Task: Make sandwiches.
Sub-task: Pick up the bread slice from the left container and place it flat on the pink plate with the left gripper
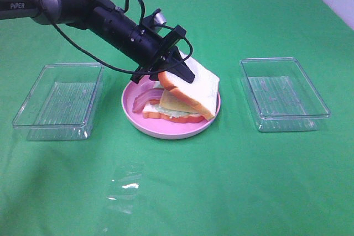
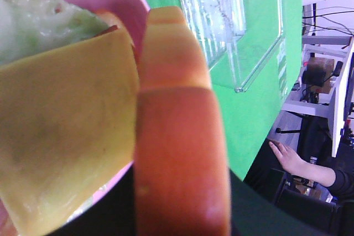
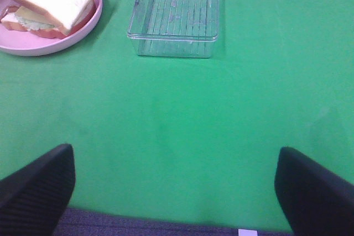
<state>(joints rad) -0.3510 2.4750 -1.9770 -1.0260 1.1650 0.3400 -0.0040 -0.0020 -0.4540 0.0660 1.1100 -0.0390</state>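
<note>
On the pink plate (image 1: 166, 131) lies a stack: a bottom bread slice (image 1: 166, 117), pale green lettuce (image 1: 178, 113), a reddish bacon strip (image 1: 145, 98) and a yellow cheese square (image 1: 174, 102). My left gripper (image 1: 174, 73) is shut on the top bread slice (image 1: 196, 89) and holds it tilted over the stack, its far edge resting low on the right. The left wrist view shows the slice's crust (image 2: 177, 136), the cheese (image 2: 61, 120) and the lettuce (image 2: 38, 20) close up. My right gripper (image 3: 177, 186) is open and empty over bare cloth, away from the plate (image 3: 50, 45).
Two clear plastic containers stand on the green cloth, one left of the plate (image 1: 58, 100) and one right of it (image 1: 283, 93); the right one also shows in the right wrist view (image 3: 177, 15). A person's hand (image 2: 285, 156) shows beyond the table edge.
</note>
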